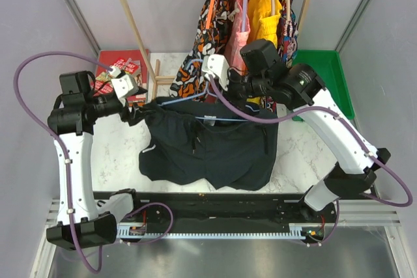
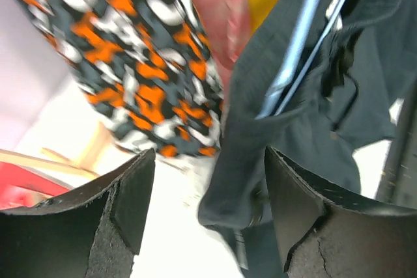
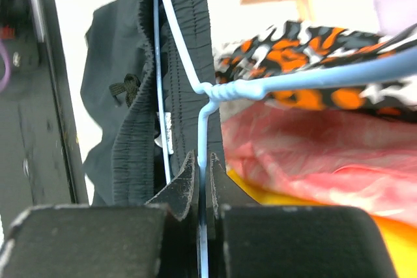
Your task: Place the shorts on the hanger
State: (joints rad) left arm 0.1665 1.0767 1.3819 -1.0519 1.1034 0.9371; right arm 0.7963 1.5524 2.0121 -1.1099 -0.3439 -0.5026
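Observation:
The black shorts [image 1: 208, 151] hang over the pale-blue wire hanger [image 1: 229, 120], their legs draped down to the marble table. My right gripper [image 1: 221, 89] is shut on the hanger's wire just below its twisted neck [image 3: 225, 90]. The elastic waistband [image 3: 133, 141] sits to the left of the fingers, over the wire. My left gripper [image 1: 137, 114] is at the shorts' left end. In the left wrist view it [image 2: 208, 206] is open, and a corner of the shorts [image 2: 241, 193] hangs between the fingers close to the right pad [image 2: 293, 206], not clamped. The hanger wire [image 2: 293, 63] runs inside the fabric.
An orange-black-white patterned garment [image 1: 208, 37], a pink one [image 1: 240, 24] and a yellow one [image 1: 266, 11] hang on a wooden rack [image 1: 133, 24] behind. A green bin [image 1: 326, 76] stands at the back right and a red box [image 1: 124, 73] at the back left. A black rail [image 1: 215, 203] runs along the near edge.

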